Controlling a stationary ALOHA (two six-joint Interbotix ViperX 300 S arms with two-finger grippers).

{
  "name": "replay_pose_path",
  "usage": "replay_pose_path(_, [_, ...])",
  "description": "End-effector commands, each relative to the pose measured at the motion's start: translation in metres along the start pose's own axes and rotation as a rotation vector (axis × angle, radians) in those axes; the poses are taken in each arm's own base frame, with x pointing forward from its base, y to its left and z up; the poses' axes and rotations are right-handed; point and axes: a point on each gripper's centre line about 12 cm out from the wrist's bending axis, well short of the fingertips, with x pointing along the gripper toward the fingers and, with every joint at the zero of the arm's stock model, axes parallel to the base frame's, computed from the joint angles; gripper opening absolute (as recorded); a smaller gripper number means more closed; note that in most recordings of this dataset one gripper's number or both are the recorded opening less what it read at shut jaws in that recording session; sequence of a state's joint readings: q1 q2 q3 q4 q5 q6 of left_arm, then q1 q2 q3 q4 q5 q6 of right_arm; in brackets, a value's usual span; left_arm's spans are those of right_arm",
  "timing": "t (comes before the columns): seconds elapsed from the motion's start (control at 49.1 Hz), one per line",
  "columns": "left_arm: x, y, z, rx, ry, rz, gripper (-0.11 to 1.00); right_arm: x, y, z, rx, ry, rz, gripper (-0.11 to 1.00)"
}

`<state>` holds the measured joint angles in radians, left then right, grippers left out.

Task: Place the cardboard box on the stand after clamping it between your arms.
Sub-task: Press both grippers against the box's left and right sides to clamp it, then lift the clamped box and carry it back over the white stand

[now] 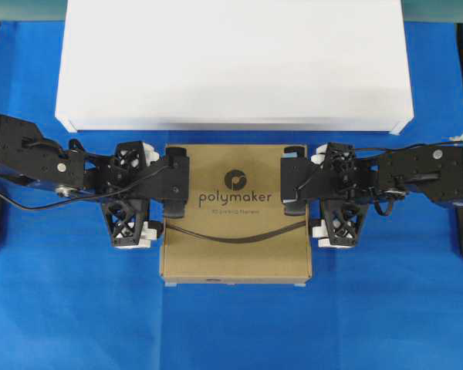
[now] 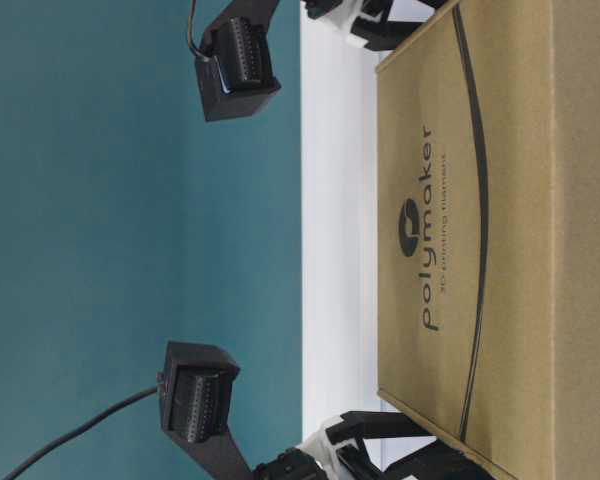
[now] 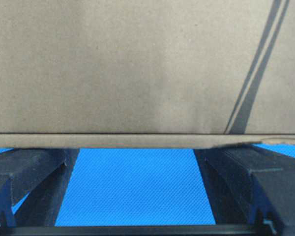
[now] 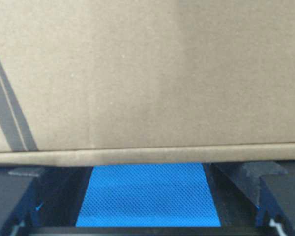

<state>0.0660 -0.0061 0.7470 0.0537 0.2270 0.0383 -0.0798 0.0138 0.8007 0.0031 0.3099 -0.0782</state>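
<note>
Your left gripper point(image 1: 163, 202) stands at the box's point(image 1: 235, 254) left edge with its fingers point(image 3: 24, 169) spread wide, holding nothing; from its wrist view the tips are hidden below the top edge of the side wall, and whether they touch it you cannot tell. The box lies flat on the blue counter point(image 1: 231, 331), just in front of the stand point(image 1: 231, 62) and not yet on it. The right gripper point(image 1: 307, 202) mirrors the left at the opposite edge, fingers point(image 4: 265, 189) equally released.

What could go wrong: with contact too low on both walls, a squeeze may crease the cardboard or let the box pivot and drop its front as you lift. Uneven pressure (one arm pushing harder) would slide it sideways on the cloth or twist it out of square. A low lift would catch its far edge on the stand's front lip.

The box is nearly square, so it has no marked long axis; its "polymaker" print runs left to right in the overhead view, reading upright from the near side, edges parallel to the stand's front
</note>
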Motion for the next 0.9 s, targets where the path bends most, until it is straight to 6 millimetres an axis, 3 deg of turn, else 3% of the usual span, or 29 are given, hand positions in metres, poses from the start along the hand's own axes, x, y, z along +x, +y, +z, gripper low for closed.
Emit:
replay_pose_path(0.0, [-0.002, 0.0, 0.016, 0.007, -0.048, 0.002, 0.87, -0.006, -0.002, 0.017, -0.002, -0.055, -0.004, 0.99])
replay_pose_path(0.204, [-0.006, 0.0, 0.027, 0.003, -0.072, 0.003, 0.87, -0.01, -0.003, 0.022, 0.009, -0.069, -0.003, 0.99])
replay_pose_path(0.346, [-0.022, -0.001, 0.049, 0.006, -0.137, 0.003, 0.87, -0.031, -0.003, 0.039, 0.03, -0.119, 0.003, 0.99])
replay_pose_path(0.652, [-0.08, -0.01, 0.1, 0.035, -0.174, -0.008, 0.87, -0.106, 0.004, 0.077, 0.034, -0.104, 0.043, 0.99])
replay_pose_path(0.876, [-0.133, -0.006, 0.134, 0.037, -0.208, 0.001, 0.87, -0.146, 0.008, 0.095, 0.025, -0.091, 0.059, 0.98])
